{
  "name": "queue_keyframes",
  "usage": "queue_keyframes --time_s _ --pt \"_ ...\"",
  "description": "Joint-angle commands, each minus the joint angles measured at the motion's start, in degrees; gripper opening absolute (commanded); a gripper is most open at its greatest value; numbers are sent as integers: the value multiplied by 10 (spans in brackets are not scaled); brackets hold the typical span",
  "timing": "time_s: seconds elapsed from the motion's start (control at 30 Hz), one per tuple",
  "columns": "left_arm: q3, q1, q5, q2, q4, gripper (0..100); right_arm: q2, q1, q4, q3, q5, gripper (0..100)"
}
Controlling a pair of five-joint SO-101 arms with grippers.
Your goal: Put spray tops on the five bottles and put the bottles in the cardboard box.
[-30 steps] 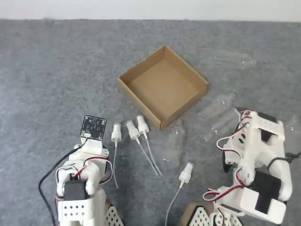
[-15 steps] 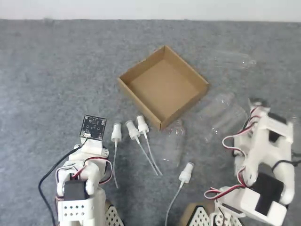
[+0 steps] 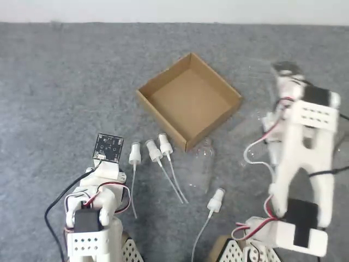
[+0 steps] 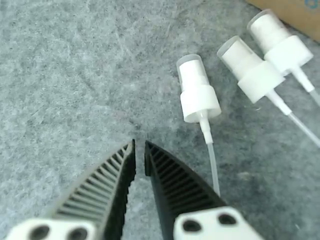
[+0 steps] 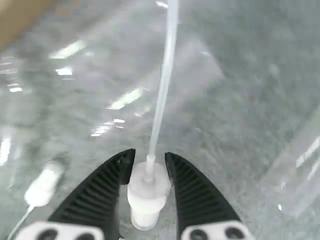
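Note:
My right gripper (image 5: pixel 148 155) is shut on a white spray top (image 5: pixel 146 192), whose thin tube (image 5: pixel 162 85) points away over clear bottles (image 5: pixel 95 75) lying on the grey carpet. From above, the right arm (image 3: pixel 305 125) stretches out to the right of the cardboard box (image 3: pixel 190 100). One clear bottle (image 3: pixel 203 164) lies near the box's front corner. My left gripper (image 4: pixel 140 145) is shut with nothing in it, low over the carpet beside a spray top (image 4: pixel 198 95). Three spray tops (image 3: pixel 153 151) lie in a row by the left arm (image 3: pixel 92 218); another (image 3: pixel 216 200) lies alone.
The box is open and has nothing inside. More clear bottles (image 3: pixel 253 128) lie right of the box, partly hidden by the right arm. Another clear bottle (image 5: pixel 300 165) lies beside the held tube. Grey carpet covers the whole table, with room on the left and far side.
The right arm has risen from a folded pose near the table's front and stretched away, over the bottles to the right of the box. The left arm has stayed still.

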Motion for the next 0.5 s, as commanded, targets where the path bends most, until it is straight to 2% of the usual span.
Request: queue_keyframes --time_s 0.0,0.27,0.47 --pt "-6 -4 -5 -11 0 27 -60 -89 21 -35 -19 6" --pt "-6 -4 -5 -11 0 27 -182 -334 -68 74 -18 6" --pt "-6 -4 -5 -11 0 27 -135 -439 -120 65 -65 6"
